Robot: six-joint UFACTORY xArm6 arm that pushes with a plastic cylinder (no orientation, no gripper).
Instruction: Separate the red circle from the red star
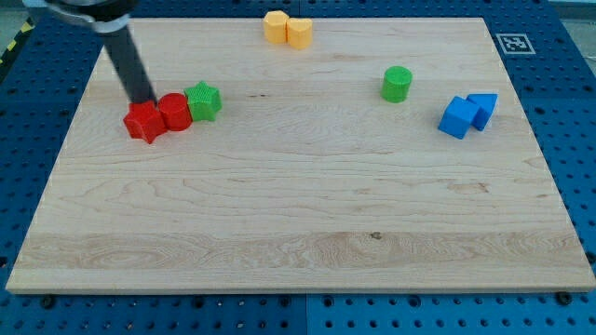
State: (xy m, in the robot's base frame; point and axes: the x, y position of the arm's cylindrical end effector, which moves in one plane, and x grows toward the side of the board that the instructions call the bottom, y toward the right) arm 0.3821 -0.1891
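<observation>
The red star (143, 122) lies at the view's left, touching the red circle (174, 112) on its right. A green star (203, 101) touches the red circle's right side, so the three form a row. My tip (142, 100) is at the red star's top edge, just left of the red circle, with the dark rod rising to the view's top left.
Two yellow blocks (287, 29) sit together at the view's top edge. A green cylinder (397, 84) stands right of centre. Two blue blocks (467, 114) touch at the view's right. The wooden board (298, 223) lies on a blue perforated table.
</observation>
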